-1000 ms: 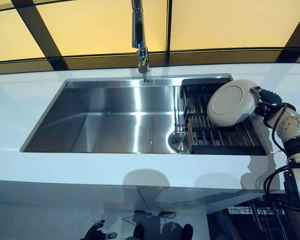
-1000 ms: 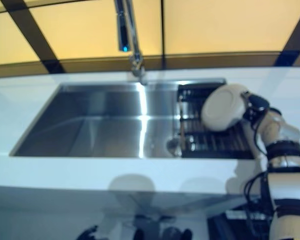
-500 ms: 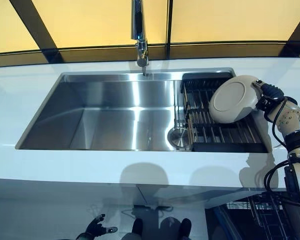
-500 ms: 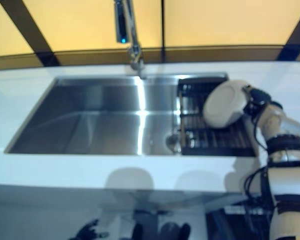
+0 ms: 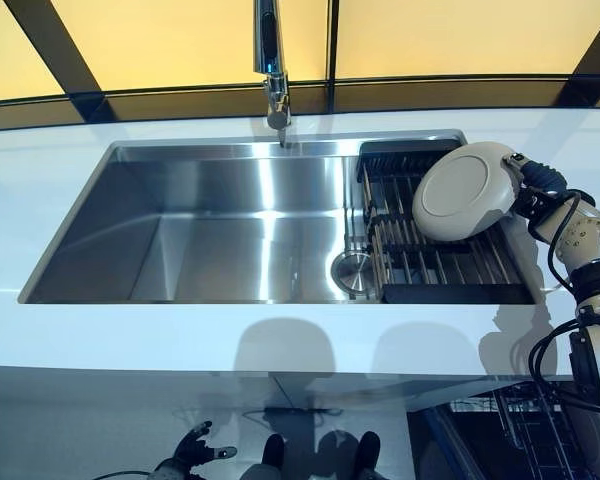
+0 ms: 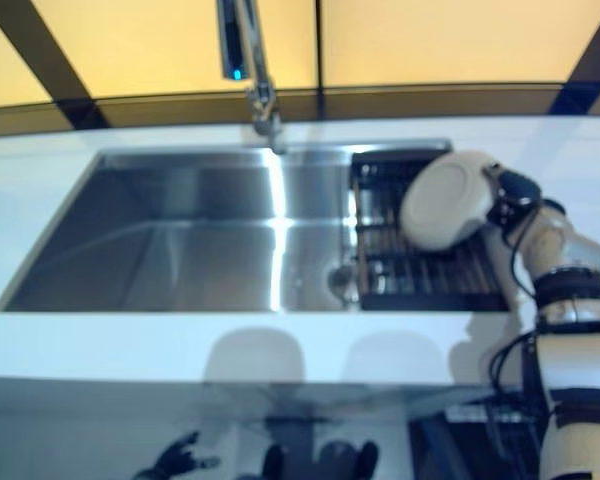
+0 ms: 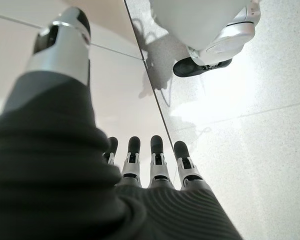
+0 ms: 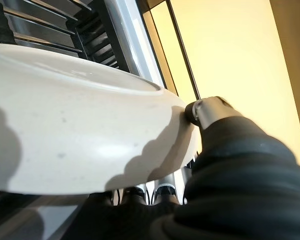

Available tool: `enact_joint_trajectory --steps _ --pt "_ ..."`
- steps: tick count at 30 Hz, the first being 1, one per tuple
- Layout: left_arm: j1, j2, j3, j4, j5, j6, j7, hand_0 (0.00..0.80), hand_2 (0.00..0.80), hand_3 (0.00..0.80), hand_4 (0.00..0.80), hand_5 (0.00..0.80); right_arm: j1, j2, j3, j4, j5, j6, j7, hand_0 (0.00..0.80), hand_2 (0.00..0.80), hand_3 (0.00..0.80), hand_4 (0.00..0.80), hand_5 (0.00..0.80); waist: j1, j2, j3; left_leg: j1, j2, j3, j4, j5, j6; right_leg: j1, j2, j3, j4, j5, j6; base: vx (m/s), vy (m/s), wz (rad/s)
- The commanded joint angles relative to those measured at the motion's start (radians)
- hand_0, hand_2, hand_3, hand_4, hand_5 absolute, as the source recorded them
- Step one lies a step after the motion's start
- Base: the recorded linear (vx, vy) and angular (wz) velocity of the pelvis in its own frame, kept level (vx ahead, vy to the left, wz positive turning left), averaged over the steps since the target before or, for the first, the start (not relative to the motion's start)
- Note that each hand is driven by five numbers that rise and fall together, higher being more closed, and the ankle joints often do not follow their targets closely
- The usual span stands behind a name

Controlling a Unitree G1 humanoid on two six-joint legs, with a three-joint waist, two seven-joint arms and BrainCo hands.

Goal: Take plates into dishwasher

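Gripping one plate (image 5: 467, 190), right hand (image 5: 533, 187) above rack (image 5: 450, 275).

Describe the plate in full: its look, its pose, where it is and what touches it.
The plate is round, off-white and faintly speckled, with a smooth glazed look and a raised foot ring on its underside. It stands tilted on edge, underside toward the head camera, above the dark dish rack at the right end of the steel sink. The right hand pinches its rim, thumb on one face, fingers under the other. Whether it touches the rack cannot be told.
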Motion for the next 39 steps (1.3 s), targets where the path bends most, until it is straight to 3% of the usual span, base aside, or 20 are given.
enact_joint_trajectory --steps 1,13,24,39 --pt "0.006 0.042 -0.02 -0.02 -0.029 0.008 0.022 0.0 0.0 0.0 0.0 0.0 0.028 -0.06 0.065 -0.107 0.072 -0.03 0.032 0.8 0.8 0.8 0.8 0.8 -0.002 -0.016 -0.03 -0.05 -0.009 -0.017 -0.08 0.14 0.037 0.078 -0.016 0.036 0.125 -0.122 0.028 -0.049 0.049 -0.08" --pt "0.025 0.042 0.0 -0.001 -0.023 0.023 0.029 0.0 0.0 0.0 0.0 0.0 0.081 -0.094 0.046 -0.213 0.102 -0.063 0.079 0.8 0.8 0.8 0.8 0.8 -0.034 -0.054 -0.072 -0.01 -0.019 0.023 -0.136 0.131 0.048 0.089 -0.018 0.085 0.049 -0.076 0.057 -0.032 0.062 -0.08" --pt "0.057 0.034 0.033 0.04 -0.016 0.039 0.028 0.0 0.0 0.0 0.0 0.0 0.204 -0.114 0.017 -0.382 0.094 -0.076 0.123 0.8 0.8 0.8 0.8 0.8 -0.089 -0.097 -0.155 0.048 -0.035 0.089 -0.158 0.092 0.068 0.109 -0.02 0.141 -0.031 -0.022 0.081 0.005 0.088 -0.2" --pt "0.077 0.016 0.068 0.096 0.028 0.042 0.021 0.0 0.0 0.0 0.0 0.0 0.375 -0.16 -0.07 -0.563 0.094 -0.087 0.132 0.8 0.8 0.8 0.8 0.8 -0.149 -0.128 -0.228 0.096 -0.042 0.142 -0.166 0.055 0.093 0.111 -0.036 0.192 -0.036 -0.003 0.104 0.005 0.061 -0.14"
